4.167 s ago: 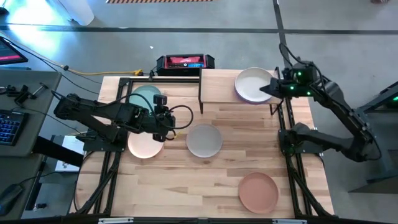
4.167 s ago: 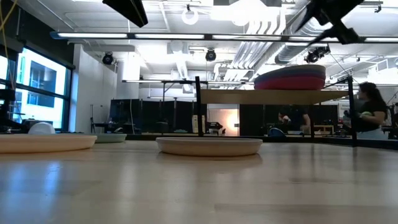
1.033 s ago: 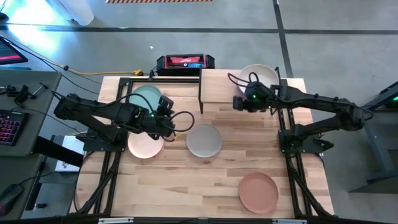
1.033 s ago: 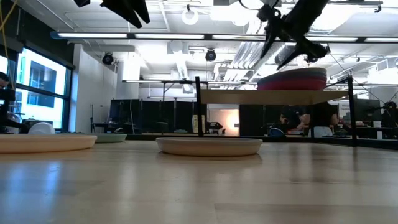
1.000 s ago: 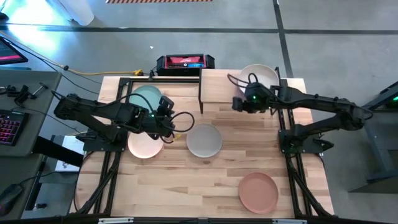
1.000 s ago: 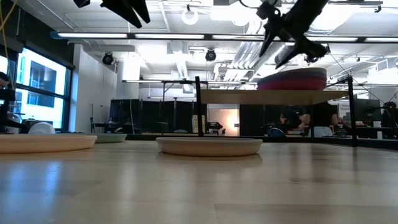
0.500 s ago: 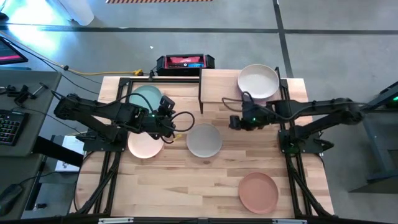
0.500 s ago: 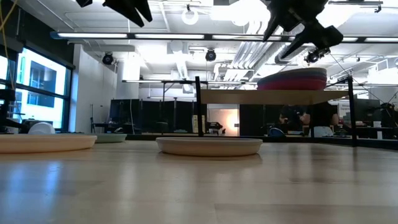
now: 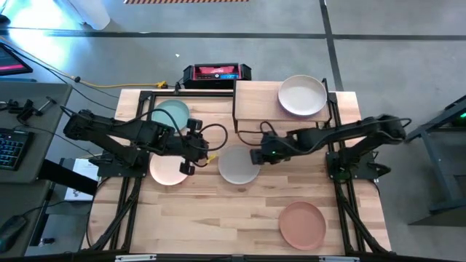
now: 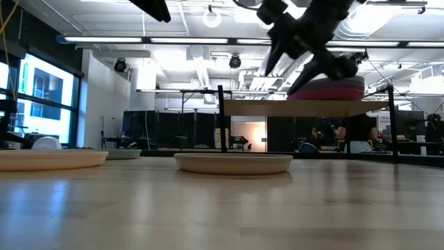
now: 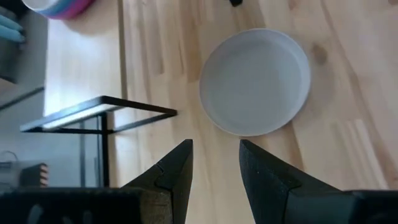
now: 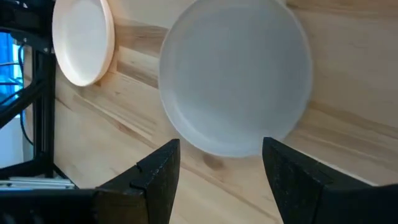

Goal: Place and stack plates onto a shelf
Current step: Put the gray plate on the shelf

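Since the earlier frame, the right gripper [image 9: 255, 156] has been swung from the shelf [image 9: 255, 102] to the grey plate [image 9: 239, 164], at its 3 o'clock edge, jaws parted and empty. The left gripper [image 9: 183, 168] is held unclenched over the peach plate [image 9: 166, 173], grasping nothing.

Both grippers [image 9: 191, 154] [image 9: 254, 155] open, empty

Overhead, table-level and both close wrist cameras share the grey plate [image 9: 239, 164].

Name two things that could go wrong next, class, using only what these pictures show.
1. Both the open right gripper and the left gripper flank the grey plate; the arms might collide.
2. The shallow plate lies flat on the table, so the fingers could slip off its rim.
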`<state>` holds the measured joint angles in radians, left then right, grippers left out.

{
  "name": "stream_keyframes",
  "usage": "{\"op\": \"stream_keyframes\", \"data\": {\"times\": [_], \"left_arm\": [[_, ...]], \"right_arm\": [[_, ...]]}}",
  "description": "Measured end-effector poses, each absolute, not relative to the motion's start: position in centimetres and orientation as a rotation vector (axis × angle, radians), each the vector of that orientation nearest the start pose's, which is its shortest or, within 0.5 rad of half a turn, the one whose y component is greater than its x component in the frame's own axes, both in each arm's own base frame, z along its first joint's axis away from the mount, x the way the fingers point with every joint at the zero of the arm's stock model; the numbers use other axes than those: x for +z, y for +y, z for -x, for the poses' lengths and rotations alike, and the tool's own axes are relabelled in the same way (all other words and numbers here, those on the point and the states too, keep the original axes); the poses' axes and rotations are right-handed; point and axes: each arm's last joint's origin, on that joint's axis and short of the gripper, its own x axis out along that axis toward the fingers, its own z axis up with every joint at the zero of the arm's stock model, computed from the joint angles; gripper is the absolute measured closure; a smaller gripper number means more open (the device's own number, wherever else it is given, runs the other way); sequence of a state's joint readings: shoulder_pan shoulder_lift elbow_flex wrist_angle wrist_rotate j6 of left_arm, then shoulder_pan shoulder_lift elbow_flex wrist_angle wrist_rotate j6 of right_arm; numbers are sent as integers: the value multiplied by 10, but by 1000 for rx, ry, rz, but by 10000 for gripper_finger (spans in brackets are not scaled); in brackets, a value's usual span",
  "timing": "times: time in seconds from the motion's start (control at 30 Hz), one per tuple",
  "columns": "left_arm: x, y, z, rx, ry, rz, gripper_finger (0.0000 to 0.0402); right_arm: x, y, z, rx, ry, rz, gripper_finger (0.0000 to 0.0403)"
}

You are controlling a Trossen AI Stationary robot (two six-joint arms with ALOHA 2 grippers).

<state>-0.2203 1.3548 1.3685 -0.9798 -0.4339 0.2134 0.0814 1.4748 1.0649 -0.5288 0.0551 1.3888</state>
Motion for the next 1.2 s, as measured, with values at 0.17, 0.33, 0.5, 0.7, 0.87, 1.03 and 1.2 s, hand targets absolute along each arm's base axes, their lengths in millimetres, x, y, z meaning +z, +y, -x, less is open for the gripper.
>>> {"op": "stream_keyframes", "data": {"times": [0.17,0.33,0.5,0.7,0.87,1.03,1.2], "left_arm": [[347,-46,-257,124,936,-434,282],[346,-46,-256,152,946,-379,282],[341,-45,-248,142,1039,-350,282],[337,-43,-238,184,1139,-305,282],[335,-42,-234,217,1175,-270,282],[334,-41,-232,240,1191,-243,282],[334,-41,-232,251,1194,-217,282]], "right_arm": [[229,23,-308,-670,833,-1210,194],[213,24,-314,-717,867,-1199,194],[196,24,-319,-772,901,-1177,194],[177,23,-323,-842,941,-1168,194],[166,23,-325,-900,953,-1167,194],[156,23,-327,-929,972,-1162,194],[150,23,-328,-962,973,-1182,194]]}}
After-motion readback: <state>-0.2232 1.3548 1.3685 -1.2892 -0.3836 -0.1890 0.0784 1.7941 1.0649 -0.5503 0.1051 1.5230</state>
